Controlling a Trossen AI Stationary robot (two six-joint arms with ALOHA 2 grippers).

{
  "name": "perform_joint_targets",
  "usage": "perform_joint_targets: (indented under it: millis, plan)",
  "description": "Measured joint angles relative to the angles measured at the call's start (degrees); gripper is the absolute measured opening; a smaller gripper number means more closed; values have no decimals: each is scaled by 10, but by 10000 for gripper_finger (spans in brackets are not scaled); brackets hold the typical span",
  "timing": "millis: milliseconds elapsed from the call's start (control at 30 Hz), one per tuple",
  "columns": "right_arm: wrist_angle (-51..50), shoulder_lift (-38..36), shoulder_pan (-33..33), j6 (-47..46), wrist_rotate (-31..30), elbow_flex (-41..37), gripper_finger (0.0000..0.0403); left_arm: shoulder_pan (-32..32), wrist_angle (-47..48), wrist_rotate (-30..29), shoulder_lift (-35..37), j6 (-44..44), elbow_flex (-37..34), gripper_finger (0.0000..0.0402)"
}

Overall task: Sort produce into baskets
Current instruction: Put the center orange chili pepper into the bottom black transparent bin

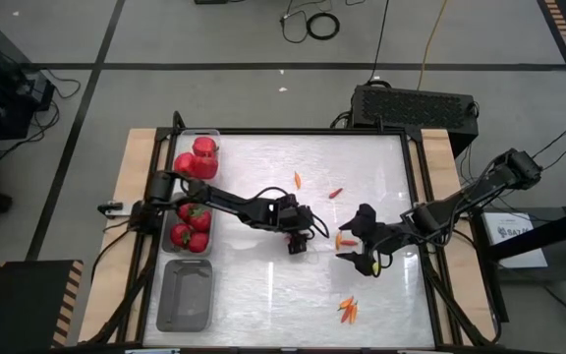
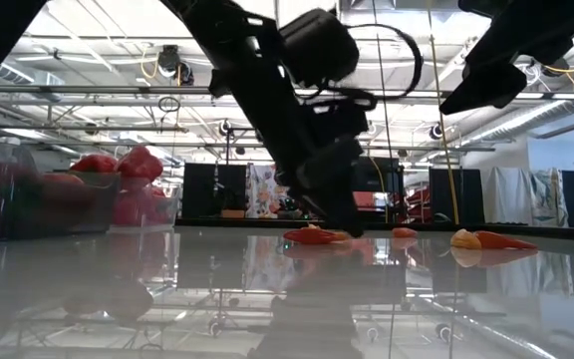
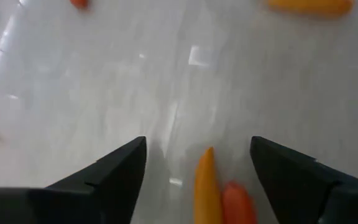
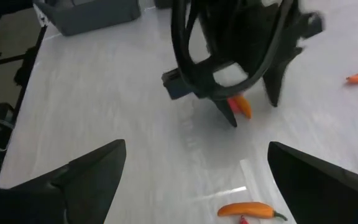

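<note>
Orange chili, probably light and slick, is lying between left end effector fingers standing apart; grip mid-body. Right end effector is hovering agape.

Left gripper fingers: bases cut off by the left wrist view's lower edge.
Chili pair between those fingers: near ends cut off by the same edge; contact with the fingers cannot be told.
Orange chili: sliced by the left wrist view's upper edge.
Red bit: mostly out of frame, too little to identify.
Bins in low view: contents blurred through clear walls, count not readable.
Lowest bin from above: empty.
Right gripper: finger roots cut off.
Chili cluster: too small to count.
</note>
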State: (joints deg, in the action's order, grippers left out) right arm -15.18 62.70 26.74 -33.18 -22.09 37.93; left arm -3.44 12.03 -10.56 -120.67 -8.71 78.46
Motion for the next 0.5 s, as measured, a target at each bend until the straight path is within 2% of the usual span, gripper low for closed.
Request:
perform_joint_targets:
  millis: [300, 500]
  plan:
    - [4, 0, 0, -1, -9, 0, 384, 0, 2, 9, -9, 0, 1, 247]
    - [4, 0, 0, -5, -9, 0, 384, -1, 2, 17, -10, 0, 1, 179]
